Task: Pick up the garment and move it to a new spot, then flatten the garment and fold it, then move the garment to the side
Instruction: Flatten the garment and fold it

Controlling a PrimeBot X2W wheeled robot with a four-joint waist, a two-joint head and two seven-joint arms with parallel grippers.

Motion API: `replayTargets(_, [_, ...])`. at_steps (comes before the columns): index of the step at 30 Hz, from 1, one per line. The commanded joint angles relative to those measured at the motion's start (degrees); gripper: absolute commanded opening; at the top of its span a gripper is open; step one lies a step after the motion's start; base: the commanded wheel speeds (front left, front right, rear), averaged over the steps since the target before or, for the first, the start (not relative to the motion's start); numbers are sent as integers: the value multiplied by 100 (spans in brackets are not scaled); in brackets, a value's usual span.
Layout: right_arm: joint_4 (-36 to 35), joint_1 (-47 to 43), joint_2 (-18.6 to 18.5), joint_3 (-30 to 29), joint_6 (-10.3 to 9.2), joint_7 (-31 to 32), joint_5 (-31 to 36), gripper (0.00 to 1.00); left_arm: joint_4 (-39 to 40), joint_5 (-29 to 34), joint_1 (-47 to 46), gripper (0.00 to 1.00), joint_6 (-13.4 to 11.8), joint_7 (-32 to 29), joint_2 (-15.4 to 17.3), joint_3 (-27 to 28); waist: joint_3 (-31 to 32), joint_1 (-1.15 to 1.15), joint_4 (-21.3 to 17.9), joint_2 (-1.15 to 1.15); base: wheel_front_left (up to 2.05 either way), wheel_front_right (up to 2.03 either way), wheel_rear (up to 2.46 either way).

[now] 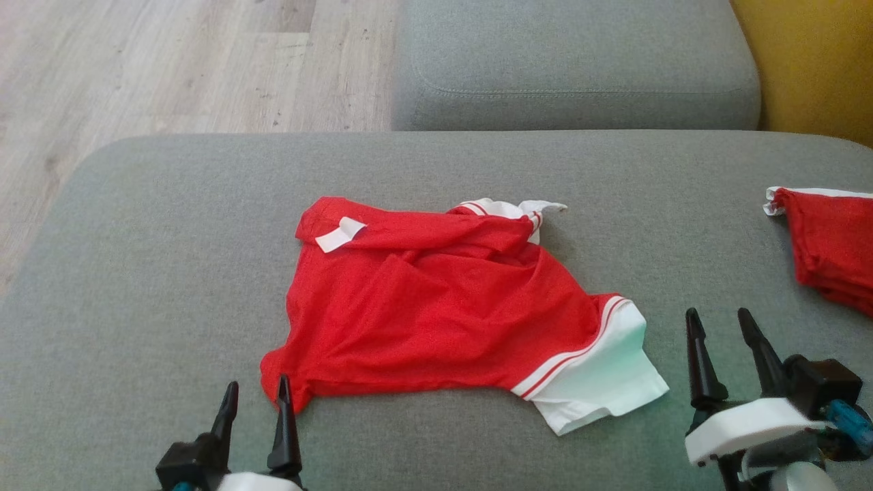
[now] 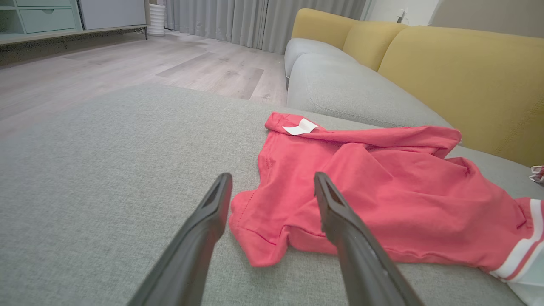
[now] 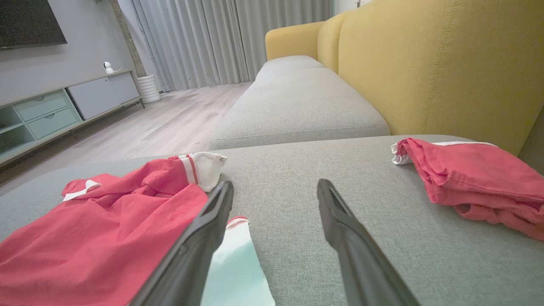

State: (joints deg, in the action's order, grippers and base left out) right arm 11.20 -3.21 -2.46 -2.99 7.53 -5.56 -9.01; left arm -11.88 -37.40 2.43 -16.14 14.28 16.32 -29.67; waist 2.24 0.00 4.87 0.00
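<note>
The shirt [image 1: 436,307] lies crumpled in the middle of the grey seat [image 1: 157,273], its far edge folded over on itself and one white-cuffed sleeve [image 1: 600,382] splayed toward the right. Both pincers stand fully open and hold nothing. The left gripper [image 1: 258,382] sits at the shirt's near-left corner, which lies between its fingers in the left wrist view. Whether a finger touches the cloth cannot be told. The right gripper [image 1: 718,312] hangs over bare seat, beside the sleeve but apart from it.

The likeliest trouble is a thin bite. The corner is doubled, so a closing pinch may catch one layer only and let the rest slide out on the lift. Coming down too low could pinch the seat cloth along with the shirt. A lift by the left corner alone would bunch the shirt further — harder flattening later. A second red garment [image 1: 829,245] lies at the right edge, and a move that way risks dragging or covering it.
</note>
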Motion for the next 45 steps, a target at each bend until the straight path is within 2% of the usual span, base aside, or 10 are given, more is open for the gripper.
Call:
replayTargets(1, [-183, 140, -42, 153, -4, -65, 1, 100, 204, -29, -227, 100, -36, 70, 114, 241, -7, 0, -9, 0, 0, 0, 0])
replayTargets(6, [-210, 150, -42, 174, -4, -48, 12, 100, 180, -85, -236, 100, -93, -11, 123, 275, -67, 0, -32, 0, 0, 0, 0])
replayTargets(17, [-221, 245, -42, 357, -4, 166, 138, 100, -474, -469, -660, 100, -134, -938, 129, 308, -461, 0, -86, 0, 0, 0, 0])
replayTargets(26, [-183, 365, -42, 369, -4, 335, 280, 100, -1046, -575, -1186, 100, 49, -1236, -1, 214, -848, 0, -196, 0, 0, 0, 0])
replayTargets(27, [-155, 364, -42, 379, -4, 383, 292, 100, -1074, -583, -1220, 89, 78, -1253, -22, 193, -880, 0, -205, 0, 0, 0, 0])
replayTargets(29, [-81, 343, -42, 439, -4, 520, 313, 100, -1117, -598, -1265, 42, 132, -1285, -55, 153, -921, 0, -217, 0, 0, 0, 0])
replayTargets(31, [-1, 325, -42, 499, -4, 638, 340, 100, -1136, -607, -1292, 2, 160, -1266, -74, 144, -949, 0, -225, 0, 0, 0, 0])
replayTargets(41, [646, 392, -42, 603, -4, 935, 420, 100, -1054, -577, -1340, 0, 252, -1027, -121, 116, -995, 0, -151, 0, 0, 0, 0])
replayTargets(44, [873, 482, -42, 738, -4, 1046, 371, 38, -1001, -563, -1361, 0, 280, -961, -119, 109, -983, 0, -133, 0, 0, 0, 0])
replayTargets(45, [935, 522, -42, 799, -4, 1075, 364, 24, -981, -562, -1367, 0, 291, -947, -117, 106, -977, 0, -131, 0, 0, 0, 0])
